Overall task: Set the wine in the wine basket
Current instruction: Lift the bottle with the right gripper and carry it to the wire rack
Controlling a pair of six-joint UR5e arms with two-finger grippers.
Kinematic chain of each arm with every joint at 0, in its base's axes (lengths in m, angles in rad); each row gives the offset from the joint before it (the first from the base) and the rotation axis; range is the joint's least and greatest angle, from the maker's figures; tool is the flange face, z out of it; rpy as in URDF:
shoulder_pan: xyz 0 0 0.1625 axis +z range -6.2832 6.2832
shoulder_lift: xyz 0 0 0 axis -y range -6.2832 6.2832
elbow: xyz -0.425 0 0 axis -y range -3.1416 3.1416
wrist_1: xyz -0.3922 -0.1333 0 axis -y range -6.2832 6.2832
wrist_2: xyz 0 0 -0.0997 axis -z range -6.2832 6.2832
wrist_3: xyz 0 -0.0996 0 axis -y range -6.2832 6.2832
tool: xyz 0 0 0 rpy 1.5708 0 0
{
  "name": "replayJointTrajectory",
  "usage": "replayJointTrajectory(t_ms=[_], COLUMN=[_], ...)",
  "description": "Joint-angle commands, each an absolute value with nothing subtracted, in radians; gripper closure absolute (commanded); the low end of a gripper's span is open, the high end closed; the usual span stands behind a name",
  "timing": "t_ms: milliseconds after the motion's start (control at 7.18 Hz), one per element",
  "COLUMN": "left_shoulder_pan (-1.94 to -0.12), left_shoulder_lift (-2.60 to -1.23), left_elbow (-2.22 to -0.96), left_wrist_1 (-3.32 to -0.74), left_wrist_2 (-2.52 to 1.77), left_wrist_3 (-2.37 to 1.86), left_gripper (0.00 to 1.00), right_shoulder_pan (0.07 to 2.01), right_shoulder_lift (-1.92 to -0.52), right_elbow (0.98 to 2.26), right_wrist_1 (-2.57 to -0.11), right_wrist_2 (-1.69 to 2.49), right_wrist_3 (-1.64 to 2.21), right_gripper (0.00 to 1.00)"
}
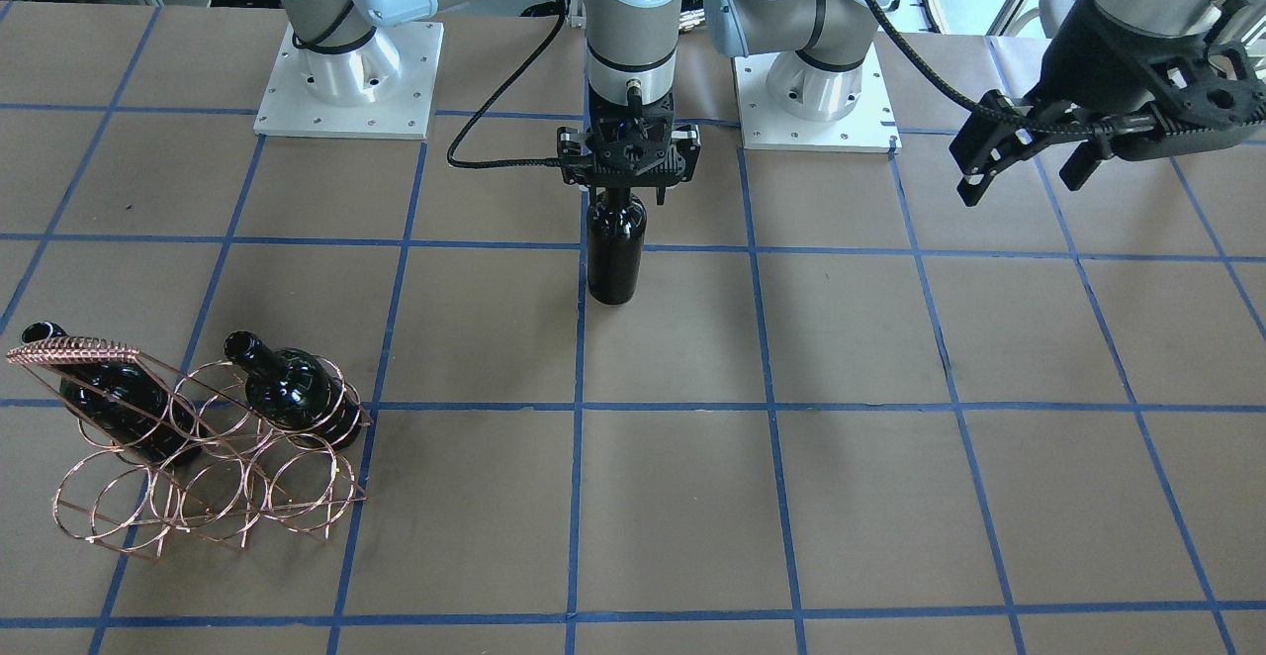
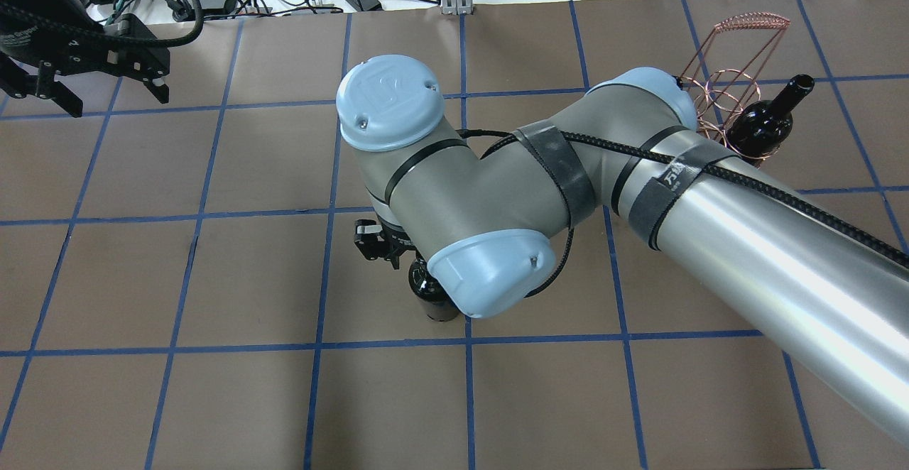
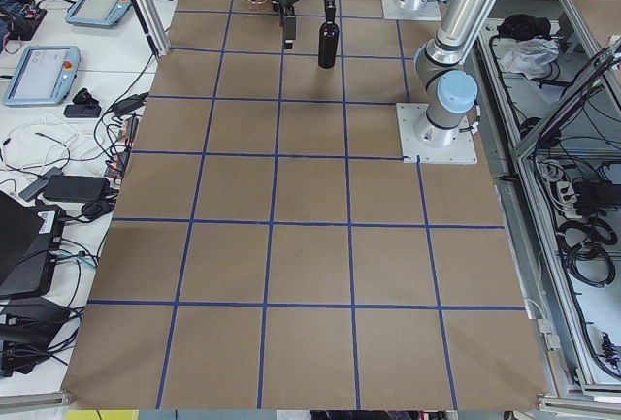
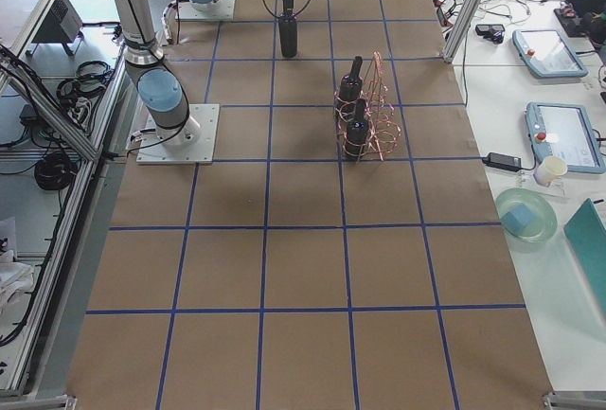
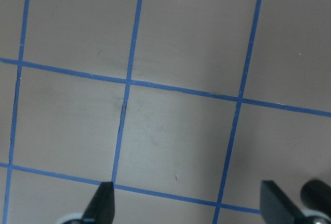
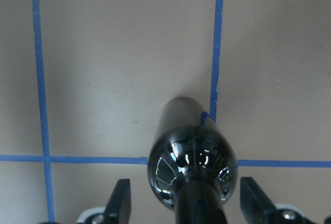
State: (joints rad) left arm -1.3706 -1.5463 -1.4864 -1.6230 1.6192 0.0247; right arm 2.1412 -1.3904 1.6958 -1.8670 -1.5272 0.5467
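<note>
A glossy near-black wine bottle point(image 1: 615, 254) stands upright near the middle of the table, also seen from the side point(image 3: 329, 47). My right gripper point(image 1: 625, 188) is over it, open, with its fingers point(image 6: 120, 203) on either side of the slim neck point(image 6: 199, 208) and a gap on both sides. The copper wire wine basket point(image 1: 213, 482) stands at the table's end on my right, with two look-alike bottles point(image 1: 297, 388) lying in its rings. My left gripper point(image 1: 1024, 180) hangs open and empty above the table far to my left; it also shows in the left wrist view point(image 5: 187, 203).
In the overhead view my right arm point(image 2: 639, 193) hides most of the bottle point(image 2: 432, 298) and part of the basket point(image 2: 738, 37). Brown table cover with blue tape grid point(image 1: 771, 408). Arm base plates point(image 1: 346, 81) lie at the robot's edge.
</note>
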Motion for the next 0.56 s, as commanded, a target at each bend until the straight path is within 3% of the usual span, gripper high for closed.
replayJointTrajectory(t_ms=[0, 278, 418], left_shoulder_pan=[-1.377, -1.387, -1.393], left_shoulder_lift=[-1.546, -1.546, -1.545], left_elbow=[-1.488, -1.497, -1.497], left_wrist_1=[-1.624, -1.625, -1.624], left_wrist_2=[1.618, 1.615, 1.597], left_wrist_3=[0.018, -0.033, -0.058], left_gripper=[0.00, 0.00, 0.00], right_shoulder_pan=[2.141, 2.140, 2.140], right_shoulder_lift=[-1.397, -1.397, -1.397], right_elbow=[1.695, 1.695, 1.697], right_wrist_1=[-1.864, -1.862, -1.858], right_wrist_2=[-1.523, -1.529, -1.528], right_wrist_3=[0.549, 0.551, 0.555], right_gripper=[0.38, 0.44, 0.53])
